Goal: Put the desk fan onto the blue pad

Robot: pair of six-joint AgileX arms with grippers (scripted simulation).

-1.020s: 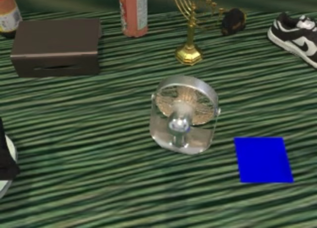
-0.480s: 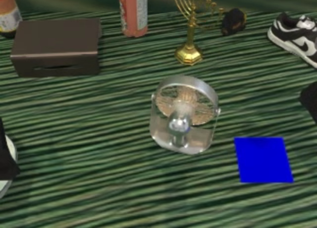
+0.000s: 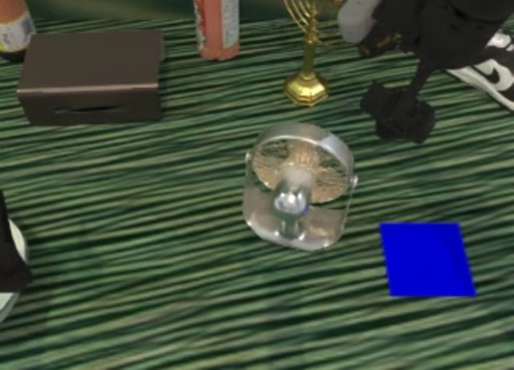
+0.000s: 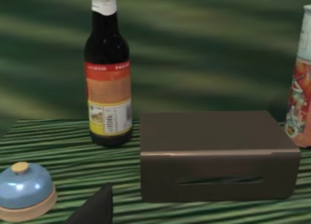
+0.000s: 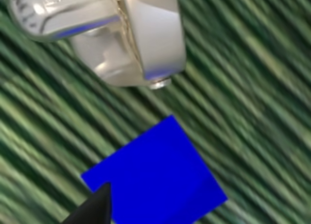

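Right gripper (image 3: 399, 117) hovering beyond the desk fan (image 3: 298, 185), right of it; finger spread impossible to tell. Fan upright mid-table, apart from the blue pad (image 3: 426, 258). No legible writing on the sauce bottle (image 4: 108, 73) label.

A green-striped table (image 3: 144, 225) is seen bearing the desk fan (image 3: 298, 185), the blue pad (image 3: 426, 258), a brown box (image 3: 92, 75), a gold candelabra (image 3: 309, 41), a sneaker (image 3: 490, 69), a sauce bottle (image 4: 108, 73) and a blue bell (image 4: 25, 190).

The bottle (image 4: 108, 68) label's print is illegible — no readable text anywhere.
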